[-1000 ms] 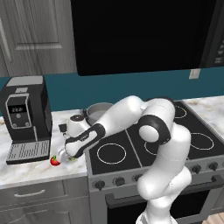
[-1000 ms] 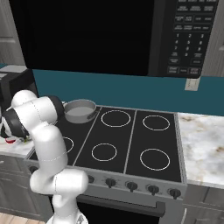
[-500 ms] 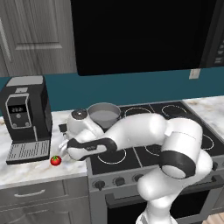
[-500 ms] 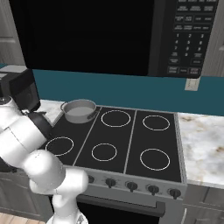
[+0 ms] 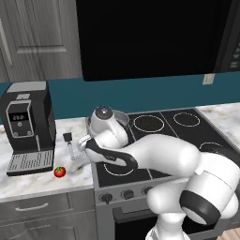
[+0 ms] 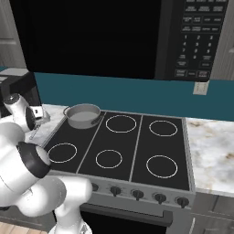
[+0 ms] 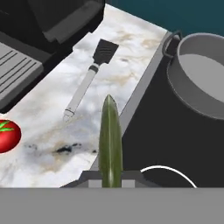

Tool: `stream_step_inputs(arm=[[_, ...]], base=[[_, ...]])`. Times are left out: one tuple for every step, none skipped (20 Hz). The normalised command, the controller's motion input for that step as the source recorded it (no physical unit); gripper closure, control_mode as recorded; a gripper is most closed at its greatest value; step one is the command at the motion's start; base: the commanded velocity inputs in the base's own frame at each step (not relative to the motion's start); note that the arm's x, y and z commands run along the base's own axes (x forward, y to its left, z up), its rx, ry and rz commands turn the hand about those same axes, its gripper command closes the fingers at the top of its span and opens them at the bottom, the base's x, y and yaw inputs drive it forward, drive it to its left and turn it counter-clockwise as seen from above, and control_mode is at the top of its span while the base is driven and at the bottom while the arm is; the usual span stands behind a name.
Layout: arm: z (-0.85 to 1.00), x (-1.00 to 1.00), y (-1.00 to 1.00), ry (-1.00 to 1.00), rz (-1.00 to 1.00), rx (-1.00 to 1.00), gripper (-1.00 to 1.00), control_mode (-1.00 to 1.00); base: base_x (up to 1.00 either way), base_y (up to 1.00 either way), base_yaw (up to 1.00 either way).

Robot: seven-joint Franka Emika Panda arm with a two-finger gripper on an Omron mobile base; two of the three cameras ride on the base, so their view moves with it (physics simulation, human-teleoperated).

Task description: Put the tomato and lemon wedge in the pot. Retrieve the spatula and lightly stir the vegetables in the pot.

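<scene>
Now the jaws are clamped on the dark green lemon wedge (image 7: pixel 110 140), light, soft and slippery; hold its flat sides gently.

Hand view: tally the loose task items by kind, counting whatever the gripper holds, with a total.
Tomato: 1, on the marble counter
Lemon wedge: 1, clamped edge-on in the gripper
Spatula: 1, lying on the counter
Pot: 1, on the stove, nothing visible inside
Total: 4
</scene>
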Motion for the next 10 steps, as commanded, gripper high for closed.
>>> stream_step_inputs(arm=[[0.49, 0.63, -0.75, 0.0, -0.36, 0.02, 1.0, -1.0], [0.44, 0.66, -0.76, 0.0, -0.38, 0.01, 1.0, -1.0], [0.43, 0.55, -0.71, 0.0, -0.36, 0.01, 1.0, -1.0], [0.4, 0.31, -0.69, 0.0, -0.33, 0.02, 1.0, -1.0], [0.3, 0.29, -0.62, 0.0, -0.31, 0.0, 1.0, -1.0], [0.22, 0.3, -0.61, 0.0, -0.29, 0.0, 1.0, -1.0], [0.15, 0.3, -0.58, 0.0, -0.25, 0.0, 1.0, -1.0], [0.14, 0.3, -0.65, 0.0, -0.25, 0.0, 1.0, -1.0], [0.08, 0.36, -0.71, 0.02, -0.24, 0.0, 1.0, -1.0], [0.0, 0.34, -0.67, 0.02, -0.23, 0.0, 1.0, -1.0]], base=[[0.0, 0.0, 0.0], [0.0, 0.0, 0.0], [0.0, 0.0, 0.0], [0.0, 0.0, 0.0], [0.0, 0.0, 0.0], [0.0, 0.0, 0.0], [0.0, 0.0, 0.0], [0.0, 0.0, 0.0], [0.0, 0.0, 0.0], [0.0, 0.0, 0.0]])
